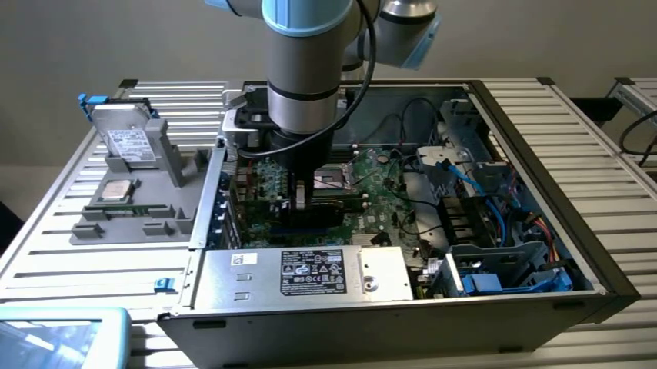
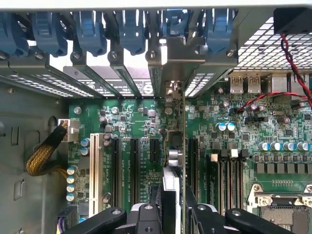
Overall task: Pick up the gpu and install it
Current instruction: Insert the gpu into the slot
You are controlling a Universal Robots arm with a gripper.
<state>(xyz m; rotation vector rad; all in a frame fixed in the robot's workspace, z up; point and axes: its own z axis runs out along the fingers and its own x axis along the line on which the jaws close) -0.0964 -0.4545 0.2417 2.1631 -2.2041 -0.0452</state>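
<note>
My gripper reaches down into the open computer case, over the green motherboard. It is shut on the gpu, a thin dark card held upright on its edge just above the board. In the wrist view the gpu shows edge-on between my black fingers. It runs toward the rear slot openings, in line with the black expansion slots. Its metal bracket end sits at the back wall. I cannot tell whether the card is pressed into a slot.
A grey fixture on the exterior view's left holds a silver hard drive and a processor chip. The labelled metal power supply fills the case front. Blue cables and a drive cage lie on the right. Blue latches line the rear slots.
</note>
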